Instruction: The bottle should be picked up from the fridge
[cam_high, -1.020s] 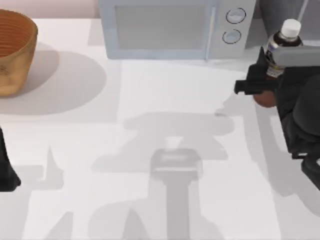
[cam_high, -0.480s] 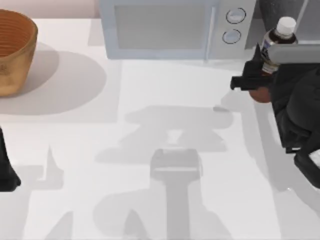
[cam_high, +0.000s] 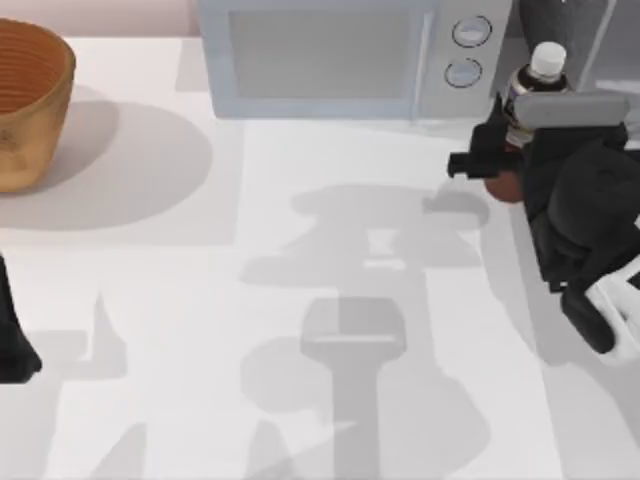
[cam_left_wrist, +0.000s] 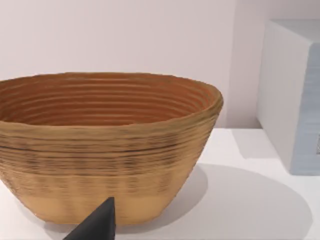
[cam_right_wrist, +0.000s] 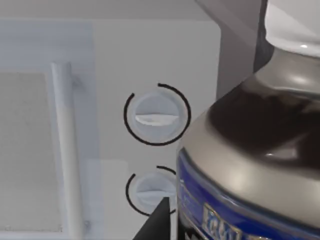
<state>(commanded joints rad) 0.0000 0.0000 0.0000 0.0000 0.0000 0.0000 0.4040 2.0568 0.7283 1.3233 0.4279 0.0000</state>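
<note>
Right gripper (cam_high: 500, 160) is clamped on the bottle (cam_high: 527, 92), holding it upright in front of the microwave (cam_high: 330, 60), clear of the fridge (cam_high: 575, 30) at the table's (cam_high: 300, 300) far right. Carrying it well likely means a steady grip, no tilting. Left gripper (cam_high: 15, 340) sits parked near the basket (cam_high: 30, 100).

bottle (cam_high: 527, 95) and right gripper (cam_high: 497, 152) shifted left

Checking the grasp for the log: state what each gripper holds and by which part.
The right gripper holds the bottle by its body, below the label, near the microwave. The left gripper, parked at the table's left edge, holds nothing visible.
</note>
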